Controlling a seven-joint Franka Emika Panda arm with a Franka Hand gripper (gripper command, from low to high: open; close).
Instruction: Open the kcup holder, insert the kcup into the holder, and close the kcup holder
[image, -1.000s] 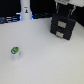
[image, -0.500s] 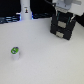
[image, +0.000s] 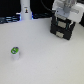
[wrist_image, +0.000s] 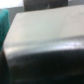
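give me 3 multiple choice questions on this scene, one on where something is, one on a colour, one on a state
1. Where does the kcup sit in the exterior view?
A. on the white table toward the exterior view's left
B. on top of the kcup holder
C. in the gripper

2. What colour is the top of the kcup?
A. red
B. green
C. black

3. What state are the drawers of the kcup holder in?
A. one pulled fully out
B. removed and lying on the table
C. both fronts look flush, not pulled out

Answers:
1. A, the pod stands alone on the table, far from the holder.
2. B, a green cap shows above its white body.
3. C, the two stacked fronts line up, with the gripper above the holder.
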